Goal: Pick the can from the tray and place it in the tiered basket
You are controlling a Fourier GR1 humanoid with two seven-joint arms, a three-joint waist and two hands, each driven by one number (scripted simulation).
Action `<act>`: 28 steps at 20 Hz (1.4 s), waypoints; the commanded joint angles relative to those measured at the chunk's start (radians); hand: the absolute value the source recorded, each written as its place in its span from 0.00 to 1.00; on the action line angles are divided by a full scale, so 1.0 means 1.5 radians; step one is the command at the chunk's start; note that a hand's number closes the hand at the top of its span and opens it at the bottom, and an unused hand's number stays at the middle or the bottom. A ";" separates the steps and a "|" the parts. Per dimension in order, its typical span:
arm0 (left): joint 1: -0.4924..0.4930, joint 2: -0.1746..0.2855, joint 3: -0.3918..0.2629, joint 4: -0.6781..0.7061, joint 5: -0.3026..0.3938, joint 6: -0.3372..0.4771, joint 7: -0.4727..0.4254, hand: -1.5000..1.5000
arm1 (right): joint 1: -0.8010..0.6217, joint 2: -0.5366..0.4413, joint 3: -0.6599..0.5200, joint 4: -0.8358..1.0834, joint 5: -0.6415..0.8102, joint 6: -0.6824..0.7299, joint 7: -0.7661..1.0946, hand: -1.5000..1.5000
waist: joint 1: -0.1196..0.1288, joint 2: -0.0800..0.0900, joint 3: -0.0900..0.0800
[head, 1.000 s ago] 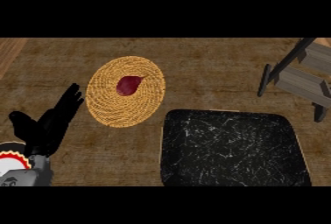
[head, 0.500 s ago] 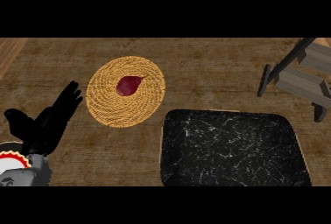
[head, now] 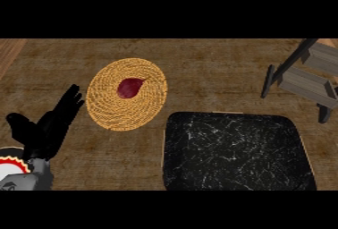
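A black marbled tray (head: 231,152) lies at the lower right with nothing showing on it. No can is in view. The tiered basket (head: 305,82), made of grey wooden slats, stands at the upper right edge, partly cut off. My left hand (head: 49,129) rests open at the lower left with its fingers straight. They point up toward the edge of a round woven plate (head: 109,114) without touching it. A dark red leaf-shaped item (head: 131,87) lies on that plate. My right hand does not show.
The brown wooden counter top (head: 218,67) runs between the woven plate and the basket. A red and white rimmed shape (head: 10,162) peeks in at the lower left corner beside my forearm.
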 commanded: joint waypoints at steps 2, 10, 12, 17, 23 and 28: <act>-0.026 -0.003 0.013 0.033 -0.003 -0.004 -0.005 0.50 | -0.012 0.055 0.031 0.031 0.061 -0.056 -0.036 1.00 | -0.003 0.001 0.000; -0.015 -0.006 0.011 0.011 -0.009 -0.014 0.002 0.50 | -0.011 0.117 0.058 0.074 0.159 -0.168 -0.089 1.00 | -0.001 0.001 0.001; 0.003 0.002 0.027 -0.001 -0.005 -0.017 -0.003 0.50 | -0.018 0.103 0.043 0.078 0.164 -0.173 -0.106 1.00 | -0.003 0.000 0.001; 0.046 -0.038 -0.018 -0.025 -0.031 -0.007 -0.015 0.50 | -0.061 0.147 0.002 0.129 0.141 -0.226 -0.098 0.00 | -0.001 -0.001 0.001; 0.000 -0.016 0.024 0.017 -0.010 -0.026 -0.007 0.50 | -0.103 0.148 0.018 0.181 0.183 -0.222 -0.133 0.00 | -0.004 0.000 0.000; 0.000 -0.025 0.012 -0.017 -0.024 -0.007 0.022 0.50 | -0.126 0.176 -0.042 0.226 0.134 -0.250 -0.120 0.00 | -0.004 -0.001 0.001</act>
